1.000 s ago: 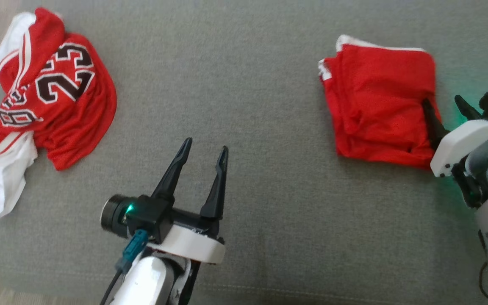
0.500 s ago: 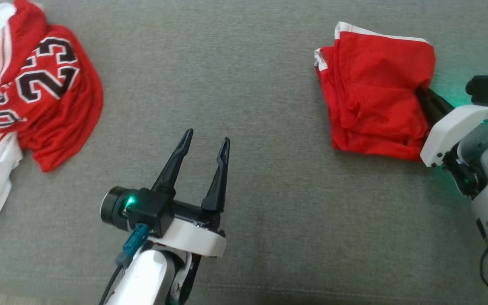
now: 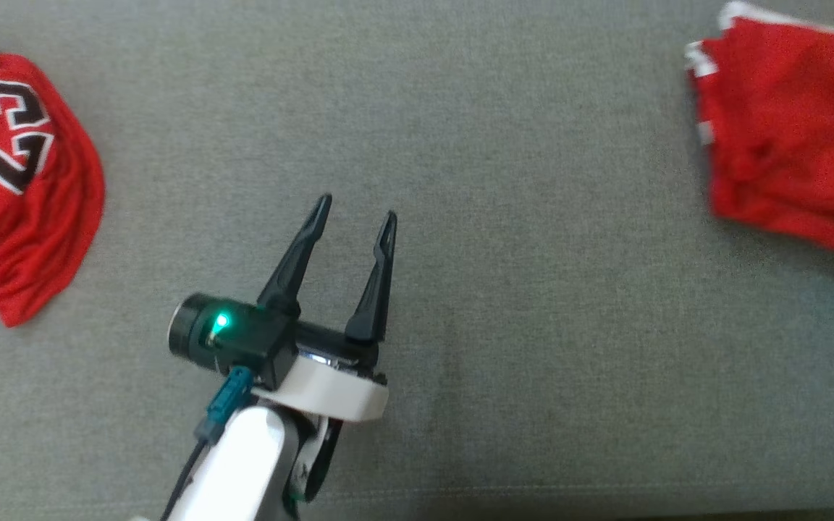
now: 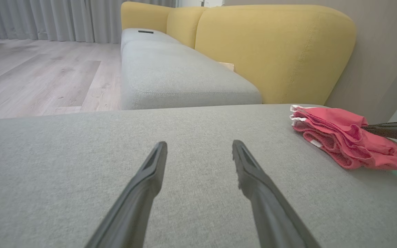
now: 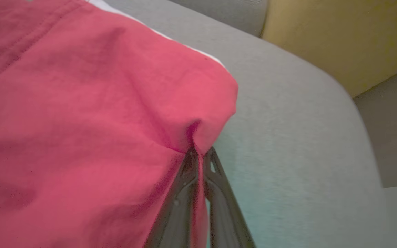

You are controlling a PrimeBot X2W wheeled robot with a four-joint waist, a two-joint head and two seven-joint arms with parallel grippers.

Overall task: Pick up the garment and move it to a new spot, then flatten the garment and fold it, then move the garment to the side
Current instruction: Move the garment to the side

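Observation:
The garment (image 3: 793,137) is a folded red piece with white trim, lying at the far right of the grey cushion (image 3: 496,253). It also shows in the left wrist view (image 4: 343,137) and the right wrist view (image 5: 81,120). My right gripper (image 5: 198,153) is shut on a pinched fold at the garment's near edge. Its dark fingers (image 4: 388,130) reach into the cloth from the right. My left gripper (image 3: 356,208) hovers over bare cushion in the middle, open and holding nothing (image 4: 199,146), well to the left of the garment.
A crumpled red and white jersey (image 3: 19,188) with the number 23 lies at the cushion's far left. Behind the cushion stand a yellow backrest (image 4: 274,51) and another grey seat (image 4: 171,69). Wooden floor (image 4: 40,79) lies beyond.
My right gripper closed on the garment's edge. The garment now sits farther right in the head view and the jersey farther left; the head view itself has shifted. My left gripper stayed open.

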